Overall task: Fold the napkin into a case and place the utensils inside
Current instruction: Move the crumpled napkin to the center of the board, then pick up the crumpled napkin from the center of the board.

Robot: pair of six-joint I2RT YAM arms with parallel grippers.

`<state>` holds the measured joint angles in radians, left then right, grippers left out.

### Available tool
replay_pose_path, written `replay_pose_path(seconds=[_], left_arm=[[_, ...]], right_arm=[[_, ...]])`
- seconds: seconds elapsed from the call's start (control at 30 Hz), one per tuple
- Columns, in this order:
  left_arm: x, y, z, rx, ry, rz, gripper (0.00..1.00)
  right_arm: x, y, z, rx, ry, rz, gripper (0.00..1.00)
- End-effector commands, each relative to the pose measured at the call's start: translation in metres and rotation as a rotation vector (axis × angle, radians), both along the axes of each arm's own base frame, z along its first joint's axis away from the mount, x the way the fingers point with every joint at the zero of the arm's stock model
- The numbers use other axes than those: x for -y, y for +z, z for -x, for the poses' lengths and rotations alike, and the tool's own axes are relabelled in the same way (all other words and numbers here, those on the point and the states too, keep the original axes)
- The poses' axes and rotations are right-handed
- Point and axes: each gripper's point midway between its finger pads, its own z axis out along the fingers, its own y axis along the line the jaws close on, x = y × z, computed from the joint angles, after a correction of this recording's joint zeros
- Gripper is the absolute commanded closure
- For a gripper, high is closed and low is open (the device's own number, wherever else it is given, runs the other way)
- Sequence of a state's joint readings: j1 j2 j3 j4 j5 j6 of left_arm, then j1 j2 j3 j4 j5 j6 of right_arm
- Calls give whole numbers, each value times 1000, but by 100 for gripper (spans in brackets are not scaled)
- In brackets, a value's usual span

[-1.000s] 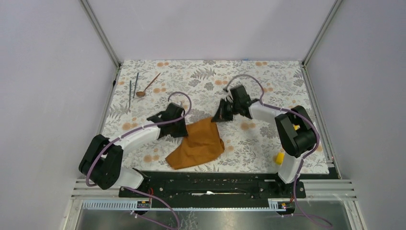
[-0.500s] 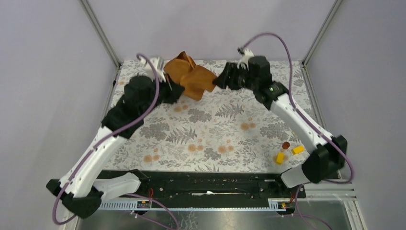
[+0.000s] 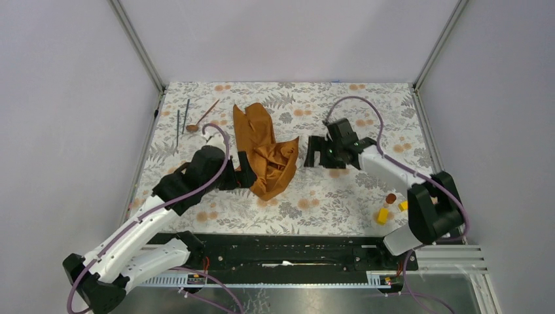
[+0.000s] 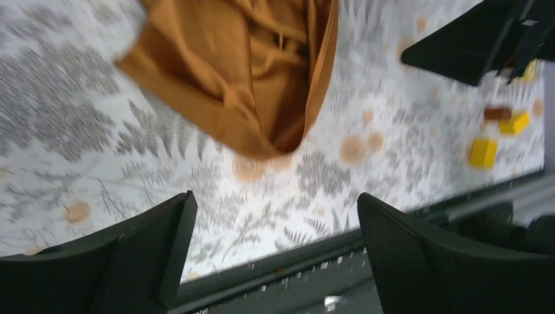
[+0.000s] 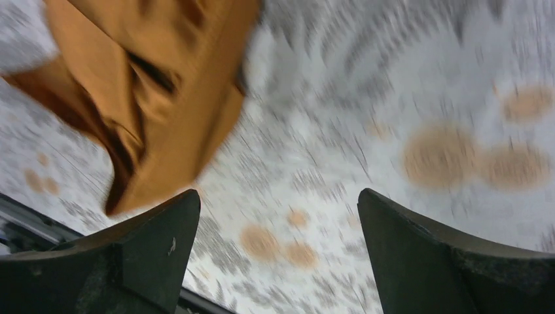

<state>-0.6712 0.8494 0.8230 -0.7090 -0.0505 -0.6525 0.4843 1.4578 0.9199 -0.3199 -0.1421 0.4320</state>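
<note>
The rust-orange napkin (image 3: 265, 152) lies crumpled and bunched in the middle of the floral tablecloth, free of both grippers. My left gripper (image 3: 245, 172) sits just left of it, open, with nothing between its fingers (image 4: 152, 252); the napkin (image 4: 245, 72) shows ahead of it. My right gripper (image 3: 313, 152) stands just right of the napkin, also open and empty, with the napkin (image 5: 141, 85) ahead and to the left. The utensils rest at the far left: a copper spoon (image 3: 202, 116) and two thin dark rods (image 3: 178, 127).
Two small yellow blocks (image 3: 381, 215) and a small brown piece (image 3: 391, 197) lie near the right arm's base. The metal frame's posts and the tablecloth's edges (image 3: 154, 134) bound the area. The black base rail runs along the near edge.
Half a second ago both grippers held the napkin raised at the far edge. They have since opened and pulled back toward the middle, and the napkin has dropped into a crumpled heap.
</note>
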Motion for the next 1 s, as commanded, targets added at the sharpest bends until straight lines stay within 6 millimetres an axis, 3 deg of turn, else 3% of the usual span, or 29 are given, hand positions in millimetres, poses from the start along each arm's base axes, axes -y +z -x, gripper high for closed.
replay_pose_path(seconds=[0.0, 0.13, 0.2, 0.27, 0.37, 0.43, 0.5, 0.67, 0.97], left_arm=[[-19, 24, -50, 104, 214, -107, 1], [-35, 1, -93, 37, 342, -210, 3], [-40, -14, -108, -27, 389, -221, 7], [-45, -29, -117, -88, 434, -188, 8], [-61, -55, -112, -192, 548, -126, 9], [-68, -71, -103, -247, 597, -92, 7], [-74, -89, -95, -318, 622, -54, 6], [-79, -125, -82, -450, 643, -29, 19], [-76, -158, -91, -492, 754, 18, 37]], right_arm=[[-45, 39, -64, 98, 11, -111, 4], [-44, 30, -108, 44, -248, -83, 5], [-53, 25, -124, 18, -273, -102, 6], [-57, 11, -143, 16, -272, -83, 10], [-62, -5, -167, 6, -213, -37, 14], [-75, -10, -172, 19, -66, -37, 16], [-77, -15, -176, 32, -15, -8, 15], [-57, -30, -179, -65, -113, -74, 21], [-67, -57, -167, -139, -152, -173, 30]])
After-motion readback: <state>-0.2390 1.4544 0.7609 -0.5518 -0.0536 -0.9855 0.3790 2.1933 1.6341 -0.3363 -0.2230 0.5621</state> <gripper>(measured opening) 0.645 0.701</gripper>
